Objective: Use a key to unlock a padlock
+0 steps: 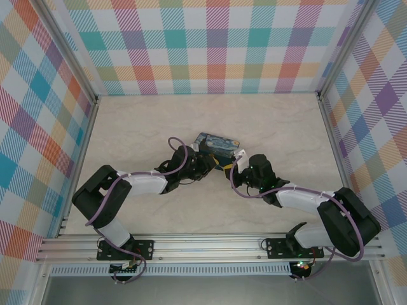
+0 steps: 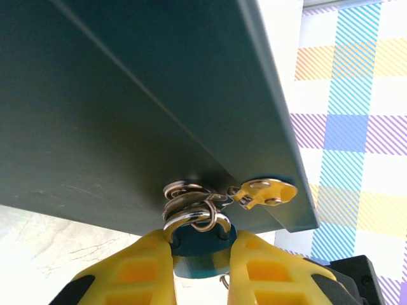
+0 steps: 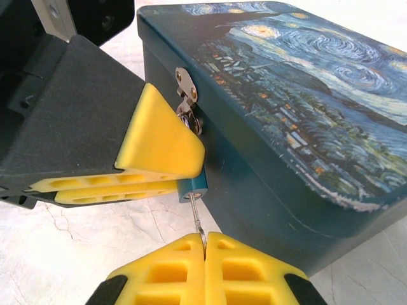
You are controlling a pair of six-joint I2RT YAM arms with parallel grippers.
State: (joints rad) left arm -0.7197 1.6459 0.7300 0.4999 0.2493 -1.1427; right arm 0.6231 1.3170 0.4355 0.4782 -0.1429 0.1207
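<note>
The padlock (image 3: 193, 186) is tiny, with a blue body (image 2: 202, 257) and a silver shackle (image 2: 194, 219) hooked through the latch rings on the tin's front. My left gripper (image 2: 202, 264) is shut on the padlock's body, its yellow fingers (image 3: 159, 146) pressed on both sides. The key (image 3: 196, 213) is a thin metal sliver with its tip in the keyhole on the padlock's underside. My right gripper (image 3: 205, 244) is shut on the key's head just below the padlock. In the top view both grippers (image 1: 206, 164) (image 1: 234, 166) meet at the tin's near side.
The Starry Night tin (image 1: 216, 143) (image 3: 286, 95) lies mid-table with its lid closed, its dark front wall (image 2: 127, 95) right behind the padlock. Its silver hasp (image 3: 186, 86) hangs above the shackle. Plaid walls (image 1: 216, 44) ring the marble table (image 1: 146, 121).
</note>
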